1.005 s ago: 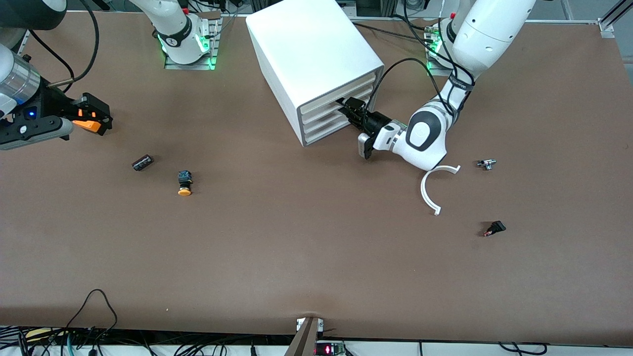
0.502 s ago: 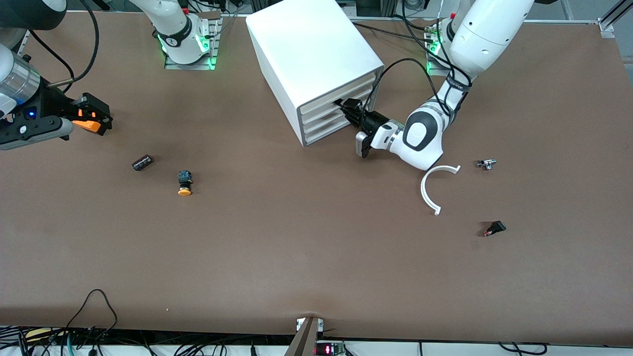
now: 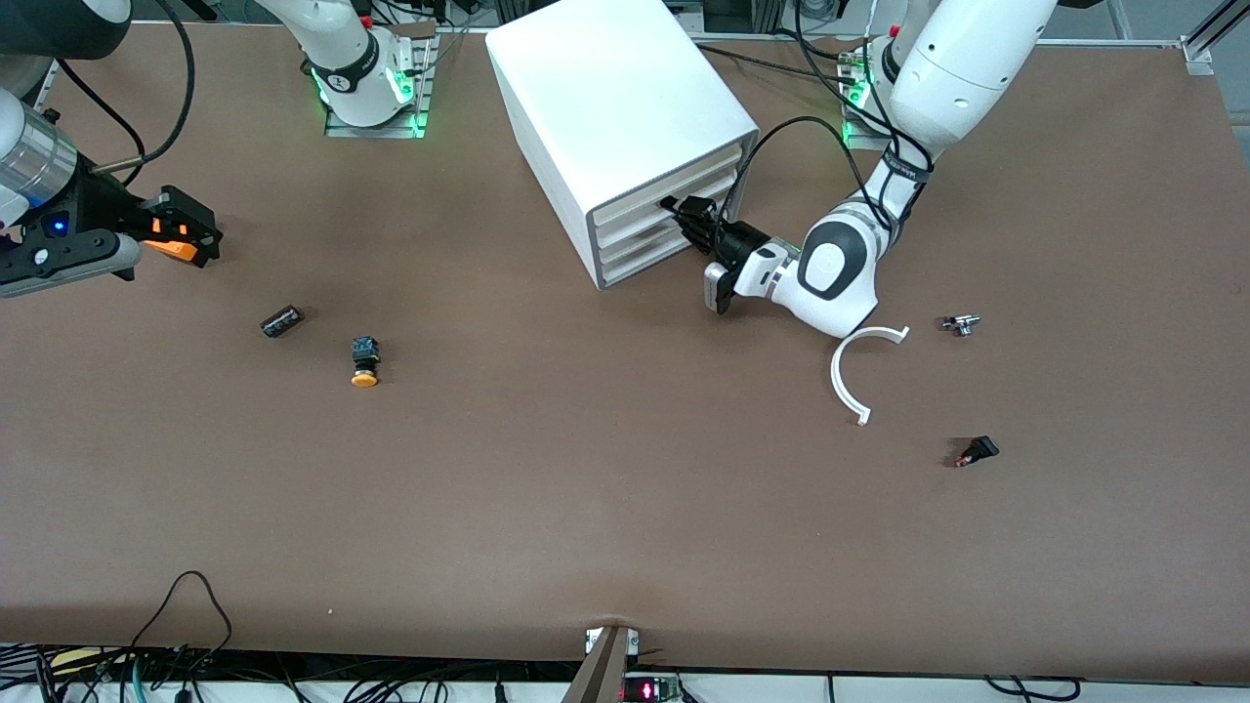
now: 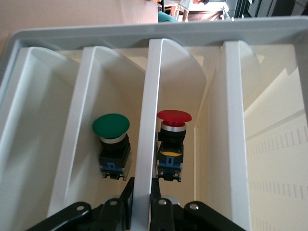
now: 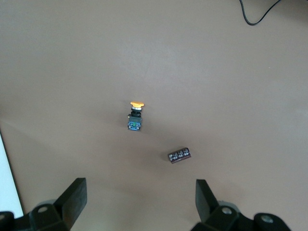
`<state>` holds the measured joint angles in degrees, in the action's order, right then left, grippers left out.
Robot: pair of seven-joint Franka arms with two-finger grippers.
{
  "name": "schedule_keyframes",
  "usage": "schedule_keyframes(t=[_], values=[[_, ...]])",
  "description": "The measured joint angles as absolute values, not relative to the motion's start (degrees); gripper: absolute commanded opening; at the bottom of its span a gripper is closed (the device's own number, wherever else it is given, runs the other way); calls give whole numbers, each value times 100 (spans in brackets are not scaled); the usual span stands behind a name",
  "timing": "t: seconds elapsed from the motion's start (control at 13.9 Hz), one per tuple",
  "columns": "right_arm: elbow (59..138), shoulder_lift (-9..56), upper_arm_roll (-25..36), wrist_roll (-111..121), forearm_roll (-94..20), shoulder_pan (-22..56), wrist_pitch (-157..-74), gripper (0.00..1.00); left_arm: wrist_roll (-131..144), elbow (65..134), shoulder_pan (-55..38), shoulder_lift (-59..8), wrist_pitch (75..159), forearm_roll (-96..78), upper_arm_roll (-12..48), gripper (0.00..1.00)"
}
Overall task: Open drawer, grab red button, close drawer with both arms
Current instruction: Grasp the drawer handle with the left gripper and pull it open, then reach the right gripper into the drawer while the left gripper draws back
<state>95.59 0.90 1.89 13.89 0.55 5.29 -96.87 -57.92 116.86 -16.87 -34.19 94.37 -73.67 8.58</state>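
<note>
Since a second ago the left gripper (image 3: 689, 217) has pushed slightly deeper into the second drawer from the top of the white four-drawer cabinet (image 3: 615, 117), while the right gripper (image 3: 186, 232) waits over the brown desk (image 3: 586, 488). Seen from the left wrist, the red-capped black push button (image 4: 172, 144) lies in a drawer compartment beside a green-capped button (image 4: 112, 147), and the left gripper's fingers (image 4: 126, 202) straddle the white divider between them, clamped on it. From the right wrist, the right gripper's fingers (image 5: 74, 197) are spread wide above an orange-capped button (image 5: 135, 117) and a dark cylindrical capacitor (image 5: 180, 155).

The left gripper (image 3: 684, 212) fingertips vanish inside the drawer cabinet (image 3: 625, 117). The right arm (image 3: 59, 210) is cut off at the front view's left edge.
</note>
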Motion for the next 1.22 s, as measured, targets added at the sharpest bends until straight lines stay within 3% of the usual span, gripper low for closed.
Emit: schedule_keyframes(t=[0.86, 0.93, 1.08, 1.22], values=[[9559, 91, 187, 1390, 54, 532, -9817, 100, -4976, 11183, -1636, -3412, 9446, -7379, 14, 17], [9559, 95, 181, 1393, 54, 534, -9942, 100, -4968, 11174, -1636, -3412, 9446, -7379, -52, 23], [9559, 129, 157, 1395, 54, 541, -10085, 100, -4919, 11174, -1635, -3411, 9441, -7379, -140, 100], [9558, 208, 148, 1392, 54, 546, -10094, 100, -4657, 11175, -1635, -3409, 9413, -7379, -165, 100]])
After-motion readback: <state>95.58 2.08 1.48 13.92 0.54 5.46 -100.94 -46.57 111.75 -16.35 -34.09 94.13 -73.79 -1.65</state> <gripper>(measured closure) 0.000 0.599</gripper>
